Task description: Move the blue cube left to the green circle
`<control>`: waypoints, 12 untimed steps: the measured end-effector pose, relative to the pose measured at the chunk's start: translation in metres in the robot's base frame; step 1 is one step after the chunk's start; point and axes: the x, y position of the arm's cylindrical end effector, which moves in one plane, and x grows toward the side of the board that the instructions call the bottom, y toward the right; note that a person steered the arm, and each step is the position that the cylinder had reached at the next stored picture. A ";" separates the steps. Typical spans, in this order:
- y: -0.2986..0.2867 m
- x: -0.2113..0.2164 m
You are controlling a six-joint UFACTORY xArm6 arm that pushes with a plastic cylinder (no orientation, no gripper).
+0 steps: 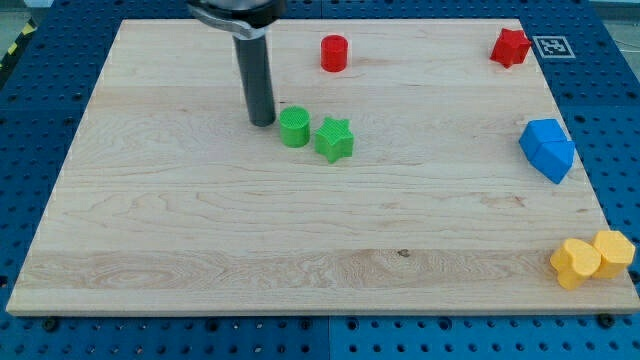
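The blue cube (pixel 541 136) sits near the board's right edge, touching a second blue block (pixel 555 160) just below it. The green circle (pixel 294 127) is a short green cylinder in the upper middle of the board, with a green star (pixel 334 139) just to its right. My tip (pixel 262 122) rests on the board just left of the green circle, very close to it. The tip is far to the left of the blue cube.
A red cylinder (pixel 334 53) stands near the top middle. A red star-like block (pixel 510 47) is at the top right corner. Two yellow blocks (pixel 576 263) (pixel 613 252) sit at the bottom right. The wooden board (pixel 200 230) lies on a blue pegboard.
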 end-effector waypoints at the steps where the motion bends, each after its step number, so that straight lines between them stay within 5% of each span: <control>1: 0.021 0.005; 3: 0.015 -0.011; 4: 0.025 -0.067; 7: 0.240 -0.086; 10: 0.402 0.024; 12: 0.354 0.051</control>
